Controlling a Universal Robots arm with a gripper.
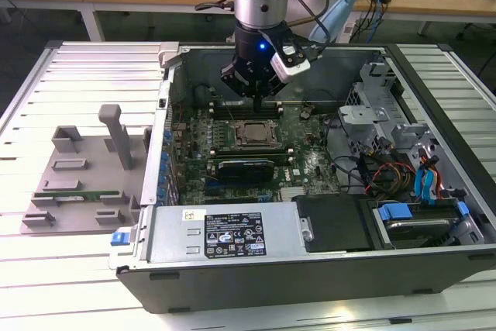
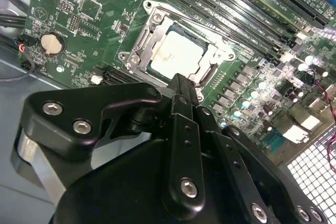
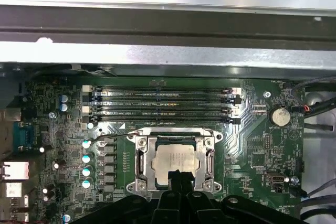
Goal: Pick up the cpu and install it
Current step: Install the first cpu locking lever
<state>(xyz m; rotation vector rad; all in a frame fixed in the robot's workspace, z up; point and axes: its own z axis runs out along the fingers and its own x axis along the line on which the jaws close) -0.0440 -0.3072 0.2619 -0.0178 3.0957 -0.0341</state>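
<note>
Exterior view takes in the whole open computer case (image 1: 325, 191) and the grey tray (image 1: 77, 176) beside it. Both wrist views show the cpu (image 3: 177, 160) lying flat and square in its socket (image 3: 176, 162) mid-motherboard (image 3: 252, 145). The gripper (image 2: 181, 85) hangs over its edge, fingers together, holding nothing.

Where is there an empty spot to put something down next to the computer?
The ribbed white table is bare behind the grey holder tray, and also in front of the computer case. Inside the case it is crowded: the gripper hangs above the cpu in its socket, with cables beside.
</note>
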